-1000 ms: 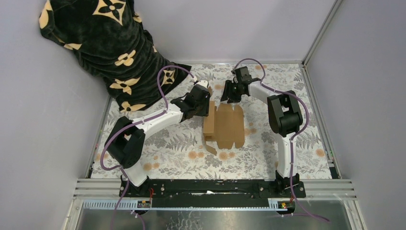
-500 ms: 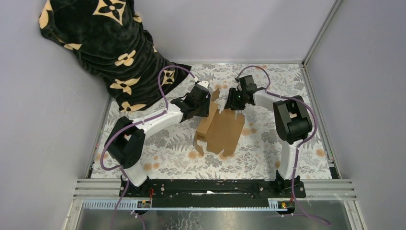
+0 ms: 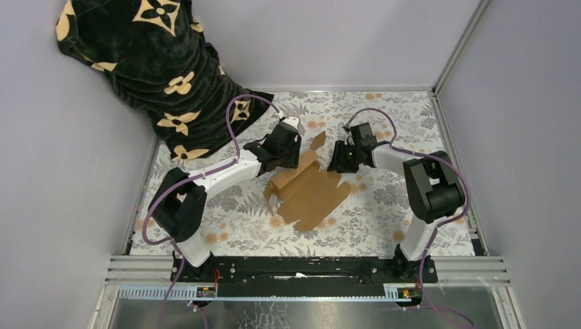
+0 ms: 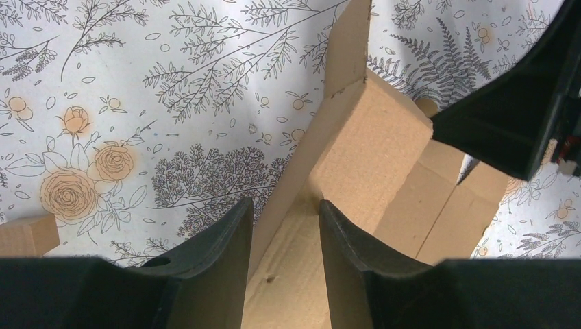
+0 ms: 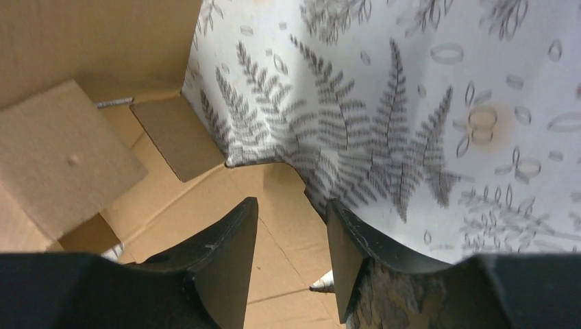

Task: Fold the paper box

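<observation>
- The paper box (image 3: pixel 312 197) lies on the floral table cover (image 3: pixel 384 226) about mid-table, turned on a diagonal between the 2 arms and only partly folded.
- In the top view, its wide panel lies flat toward the near right. A raised wall runs along its left side, and 1 flap stands up at the far end.
- The left gripper (image 4: pixel 284 205) comes at the box from the left. In its wrist view the 2 fingers (image 4: pixel 219 253) stand apart and straddle the raised cardboard wall, which runs up the frame through the gap.
- I cannot tell whether those fingers press on the wall or merely stand on either side of it.
- A small piece of brown cardboard shows at the left edge of that view. Whether it belongs to the box is unclear.
- The right gripper (image 5: pixel 291 204) reaches the box's far right edge from the right. Its jaws stand apart over the rim of the flat panel, with only flat cardboard and table cover showing in the gap.
- The right wrist view also shows a square flap at the left, a small tab beside it, and an upright cardboard wall at the upper left.
- A black blanket with gold flower shapes (image 3: pixel 157 68) is draped in the far left corner, well apart from the box.
</observation>
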Available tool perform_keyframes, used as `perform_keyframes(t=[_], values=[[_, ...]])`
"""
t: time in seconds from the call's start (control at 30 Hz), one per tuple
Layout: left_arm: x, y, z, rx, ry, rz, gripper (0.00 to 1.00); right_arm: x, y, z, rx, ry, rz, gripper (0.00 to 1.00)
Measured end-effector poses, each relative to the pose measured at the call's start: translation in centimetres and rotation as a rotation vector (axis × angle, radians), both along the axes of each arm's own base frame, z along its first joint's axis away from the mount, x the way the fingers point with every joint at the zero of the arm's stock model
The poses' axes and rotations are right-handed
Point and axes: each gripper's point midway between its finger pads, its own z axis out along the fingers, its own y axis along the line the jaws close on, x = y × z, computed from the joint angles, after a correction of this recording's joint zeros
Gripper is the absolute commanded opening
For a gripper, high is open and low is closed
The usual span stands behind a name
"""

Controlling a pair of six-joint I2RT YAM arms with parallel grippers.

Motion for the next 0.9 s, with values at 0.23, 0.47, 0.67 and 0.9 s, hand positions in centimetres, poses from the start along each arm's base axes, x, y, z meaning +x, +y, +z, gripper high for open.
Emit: perform_keyframes(t=[0.23,0.47,0.67,0.9], values=[[0.0,-0.1,0.1,-0.003,-0.003,-0.005,0.47,-2.6,-0.8,0.1,-0.003,0.020,0.002,0.51],[0.0,-0.1,0.0,-0.001,-0.003,-0.008,0.47,-0.6,-1.4,2.9,0.049,0.000,-0.025,0.52],[-0.1,0.0,0.0,0.003,-0.005,-0.012,0.47,6.7,-3.8,7.7,0.151,-0.111,-0.136,0.53],[-0.2,0.1,-0.1,0.005,-0.004,-0.016,0.47,12.9,-3.3,7.2,0.202,-0.114,-0.146,0.54]])
